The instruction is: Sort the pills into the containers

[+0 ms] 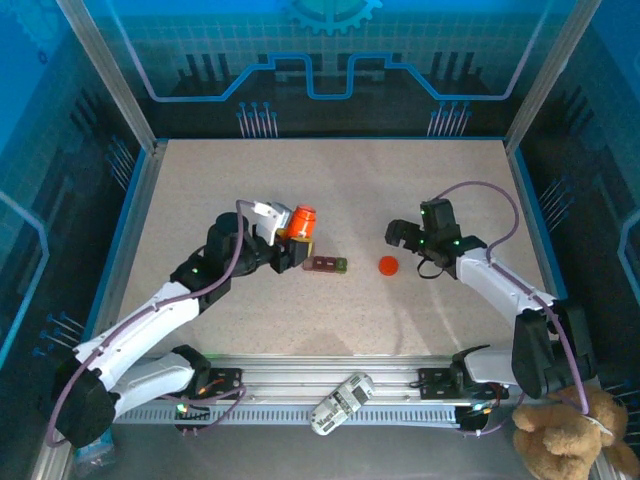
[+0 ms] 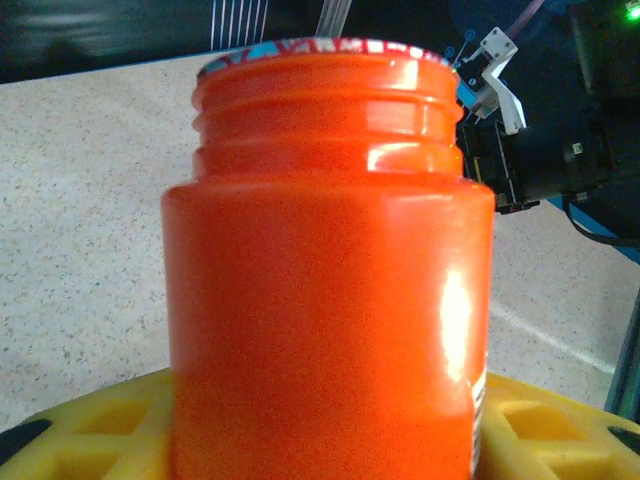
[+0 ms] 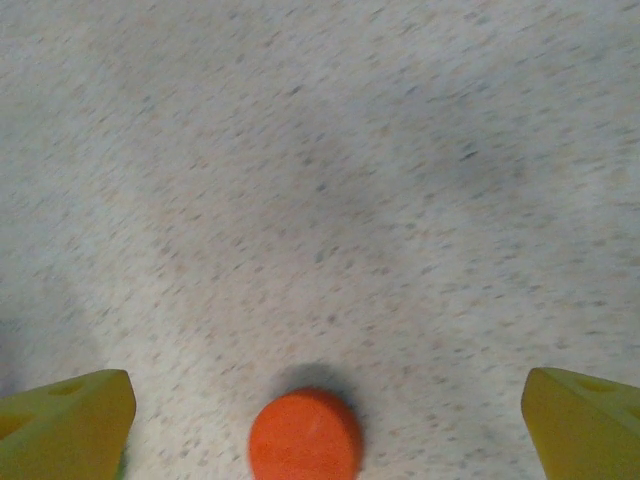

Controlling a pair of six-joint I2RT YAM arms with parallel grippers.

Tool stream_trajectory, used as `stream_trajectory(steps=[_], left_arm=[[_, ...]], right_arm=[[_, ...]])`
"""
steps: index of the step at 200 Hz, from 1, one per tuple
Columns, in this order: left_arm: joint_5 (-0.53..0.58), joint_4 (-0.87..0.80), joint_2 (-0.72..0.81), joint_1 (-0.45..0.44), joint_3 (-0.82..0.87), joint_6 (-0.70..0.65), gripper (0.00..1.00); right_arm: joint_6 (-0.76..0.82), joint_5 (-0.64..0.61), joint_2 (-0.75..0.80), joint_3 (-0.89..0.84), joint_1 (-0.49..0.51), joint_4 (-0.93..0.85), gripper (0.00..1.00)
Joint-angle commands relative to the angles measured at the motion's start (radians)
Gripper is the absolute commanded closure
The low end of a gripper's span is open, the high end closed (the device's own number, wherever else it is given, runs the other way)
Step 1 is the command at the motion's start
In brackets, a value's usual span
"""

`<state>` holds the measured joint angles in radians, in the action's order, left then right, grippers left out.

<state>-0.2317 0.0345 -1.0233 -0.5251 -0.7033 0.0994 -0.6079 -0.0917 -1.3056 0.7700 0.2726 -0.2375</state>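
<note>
The crosswise containers (image 1: 326,264) were seen just beside the bottle (image 1: 303,220) clamped in the nearer left gripper (image 1: 290,240); the right gripper (image 3: 327,400) was spread open.

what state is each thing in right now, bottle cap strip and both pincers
orange bottle: uncapped, neck threads bare, gripped
left pincer: closed around the orange bottle
orange cap: off the bottle, lying free on the table
right pincer: open, fingers wide either side of the orange cap, not touching it
pill strip: flat on the table, lids too small to tell
</note>
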Motion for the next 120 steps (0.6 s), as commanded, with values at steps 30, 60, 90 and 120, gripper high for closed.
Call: stream_trajectory(steps=[30, 60, 90, 120], left_arm=[[0.069, -0.057, 0.026, 0.008, 0.079, 0.014, 1.00], [0.087, -0.044, 0.029, 0.008, 0.139, 0.032, 1.00], [0.107, -0.018, 0.021, 0.008, 0.191, 0.053, 1.00], [0.112, 0.004, -0.004, 0.008, 0.213, 0.078, 1.00]], right_arm=[[0.086, 0.183, -0.089, 0.075, 0.112, 0.035, 0.07], [0.123, 0.127, -0.161, 0.153, 0.205, -0.001, 0.07], [0.150, 0.090, -0.234, 0.211, 0.281, -0.017, 0.08], [0.162, 0.055, -0.299, 0.259, 0.326, -0.039, 0.08]])
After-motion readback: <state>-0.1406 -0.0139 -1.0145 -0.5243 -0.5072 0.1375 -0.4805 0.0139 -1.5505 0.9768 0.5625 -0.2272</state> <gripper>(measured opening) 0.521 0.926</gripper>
